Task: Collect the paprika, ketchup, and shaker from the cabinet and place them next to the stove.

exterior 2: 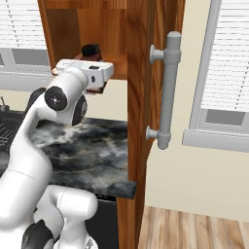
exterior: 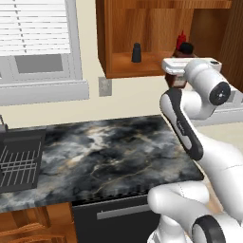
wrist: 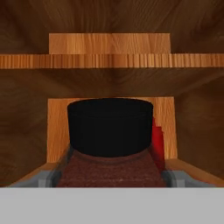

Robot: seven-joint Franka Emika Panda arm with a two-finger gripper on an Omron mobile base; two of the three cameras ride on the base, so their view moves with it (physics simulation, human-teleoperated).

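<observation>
While the shaker (exterior: 136, 52) stands apart in the cabinet (exterior: 124, 28), the end effector (wrist: 111, 177) brackets the paprika (wrist: 110, 131), fingers spread wide either side.

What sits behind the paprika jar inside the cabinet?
Behind the paprika, a sliver of the red ketchup shows at its right edge; the jar covers the rest. Beyond is the cabinet back wall.

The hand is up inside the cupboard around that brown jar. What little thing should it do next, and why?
Probably keep the grip and carry the jar away from the cupboard. In the hand view the paprika sits right between them, black cap close ahead, so it looks already gripped, with the ketchup peeking from behind.
</observation>
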